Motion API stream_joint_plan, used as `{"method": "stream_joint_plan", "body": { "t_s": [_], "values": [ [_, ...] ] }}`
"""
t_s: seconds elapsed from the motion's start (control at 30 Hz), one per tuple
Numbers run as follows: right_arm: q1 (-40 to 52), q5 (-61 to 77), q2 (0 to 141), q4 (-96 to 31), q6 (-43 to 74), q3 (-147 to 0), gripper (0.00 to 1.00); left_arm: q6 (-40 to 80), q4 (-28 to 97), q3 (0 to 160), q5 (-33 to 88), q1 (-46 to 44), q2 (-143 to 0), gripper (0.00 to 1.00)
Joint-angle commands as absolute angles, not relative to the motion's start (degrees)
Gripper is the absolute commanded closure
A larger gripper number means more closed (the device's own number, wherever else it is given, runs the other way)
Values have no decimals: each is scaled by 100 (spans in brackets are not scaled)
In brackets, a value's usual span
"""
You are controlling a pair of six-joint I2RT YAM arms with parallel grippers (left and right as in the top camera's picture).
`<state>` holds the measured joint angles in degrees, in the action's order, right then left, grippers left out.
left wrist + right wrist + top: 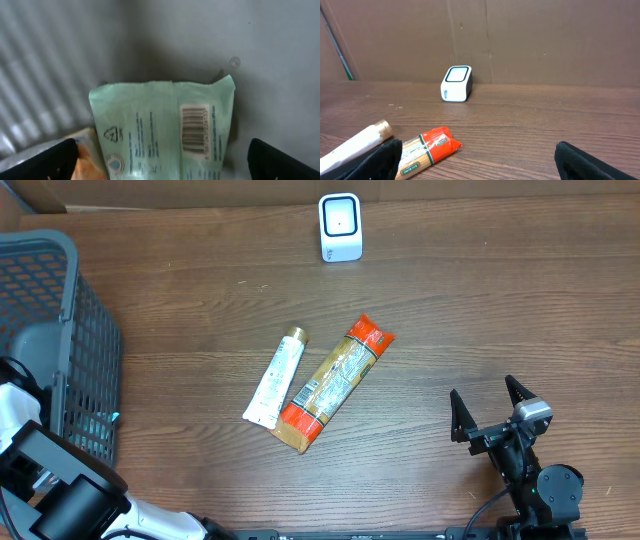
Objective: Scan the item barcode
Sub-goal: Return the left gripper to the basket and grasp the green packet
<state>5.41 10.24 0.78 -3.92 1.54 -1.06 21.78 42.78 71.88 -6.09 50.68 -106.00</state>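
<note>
The left gripper (162, 162) hangs inside a grey plastic mesh basket (60, 310) with its jaws spread wide and grasping nothing. A pale green plastic packet (150, 125) lies straight ahead between the two black fingers (55, 160), its printed barcode (193, 131) facing up, and neither finger touches it. An orange-coloured item (85, 150), mostly hidden, sits just inside the left-hand finger, against the packet's edge. Over the brown wooden table (480, 300), the right gripper (483, 395) is likewise fully released and empty. Ahead of it and to its left lie a long red-and-tan snack packet (335, 380) and, touching that, a white tube with a gold cap (275, 380). A small white box-shaped barcode scanner (340, 226) stands well beyond both, at the table's far edge.
</note>
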Motion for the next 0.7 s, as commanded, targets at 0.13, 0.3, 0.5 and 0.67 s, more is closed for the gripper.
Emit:
{"method": "stream_joint_plan", "body": {
  "t_s": [0.13,0.3,0.5,0.67],
  "values": [
    [589,991,25,-362,174,-45,0,1925,3909,6884,-316,5098,-10685,24],
    [589,993,25,-362,174,-45,0,1925,3850,6884,-320,5098,-10685,57],
    [589,991,25,-364,174,-45,0,1925,3848,6884,-318,5098,-10685,96],
    [589,991,25,-364,174,-45,0,1920,3826,6941,-322,5100,-10680,96]
  ]
}}
